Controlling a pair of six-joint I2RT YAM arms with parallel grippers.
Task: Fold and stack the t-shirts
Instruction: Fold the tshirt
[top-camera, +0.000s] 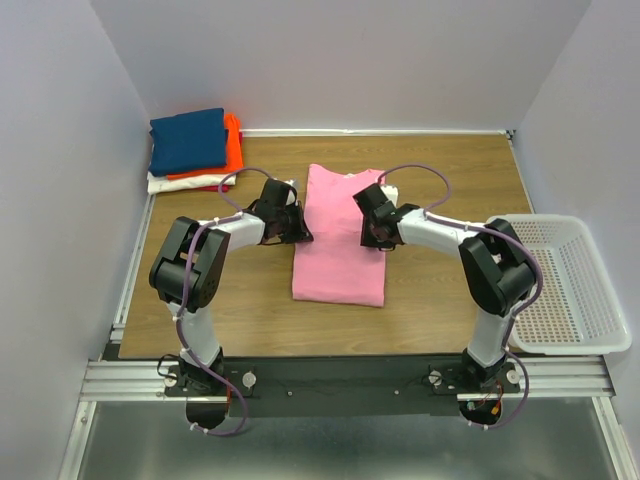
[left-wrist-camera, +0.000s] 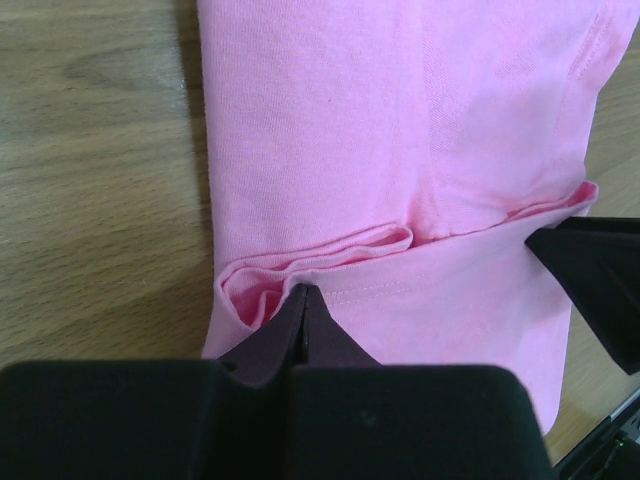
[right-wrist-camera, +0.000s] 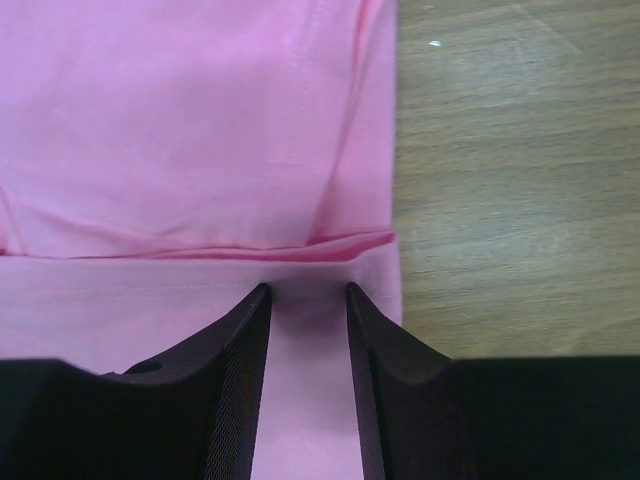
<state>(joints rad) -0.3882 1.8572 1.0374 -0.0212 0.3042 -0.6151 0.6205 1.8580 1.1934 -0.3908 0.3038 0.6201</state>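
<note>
The pink t-shirt (top-camera: 338, 255) lies in a long narrow fold at the table's middle. A hem band is folded over across it in the left wrist view (left-wrist-camera: 400, 130) and the right wrist view (right-wrist-camera: 200, 120). My left gripper (top-camera: 298, 230) is at its left edge, jaws shut and pinching the bunched hem (left-wrist-camera: 303, 292). My right gripper (top-camera: 374, 235) is at its right edge, jaws open and resting over the folded-over band (right-wrist-camera: 307, 290). A stack sits at the back left: navy t-shirt (top-camera: 188, 140) on top, then orange (top-camera: 234, 145), white (top-camera: 165, 183) and red (top-camera: 208, 188).
A white mesh basket (top-camera: 570, 347) stands at the table's right edge. Grey walls close in the left, back and right. Bare wood (top-camera: 200, 320) lies in front of the pink shirt. The right gripper's finger shows in the left wrist view (left-wrist-camera: 595, 285).
</note>
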